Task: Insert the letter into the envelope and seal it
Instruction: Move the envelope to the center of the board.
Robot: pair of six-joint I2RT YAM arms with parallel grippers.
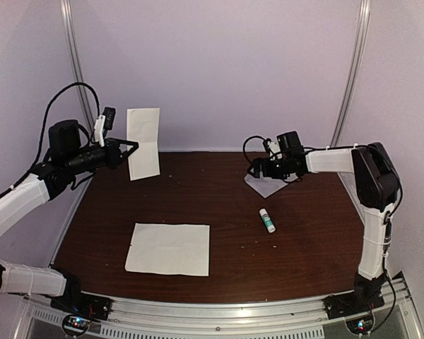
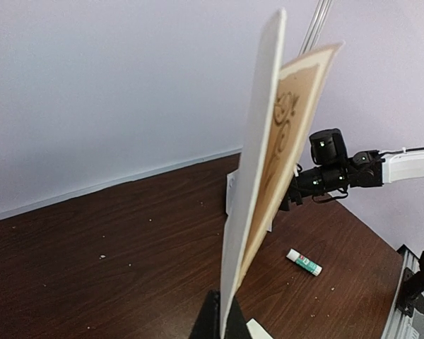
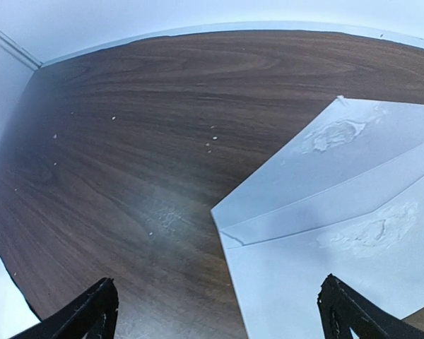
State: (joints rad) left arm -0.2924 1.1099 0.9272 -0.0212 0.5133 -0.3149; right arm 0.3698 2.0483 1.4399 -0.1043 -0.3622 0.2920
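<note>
Starting at the near edge of the table [image 1: 304, 261], both arms rise from their bases and reach away over the dark wood-grain top, flecked with pale crumbs. Closest lies a flat white sheet [image 1: 168, 248], roughly square, with faint creases across it. Past it, right of centre, a glue stick [image 1: 268, 219] lies on its side, a white tube with a green end. The right arm stands tall at the right edge, elbow bent, forearm stretched leftward and low, so the right gripper [image 1: 257, 170] hangs just over the envelope [image 1: 267, 185]. Its black fingertips [image 3: 92, 314] are spread wide; whether either touches the paper I cannot tell. The envelope lies flat on the wood, pale grey-lavender, with straight creases meeting in a shallow V and two rough, blistered patches. Farthest, at the left rear, the left arm is raised well above the table, forearm level, and the left gripper [image 1: 132, 147] is pressed together on a side edge of the letter [image 1: 143, 143]. The letter stands upright in the air: stiff white paper folded into two layers that splay apart, one face tan with a dark curling ornament, against the smooth lavender wall [image 1: 219, 70].
</note>
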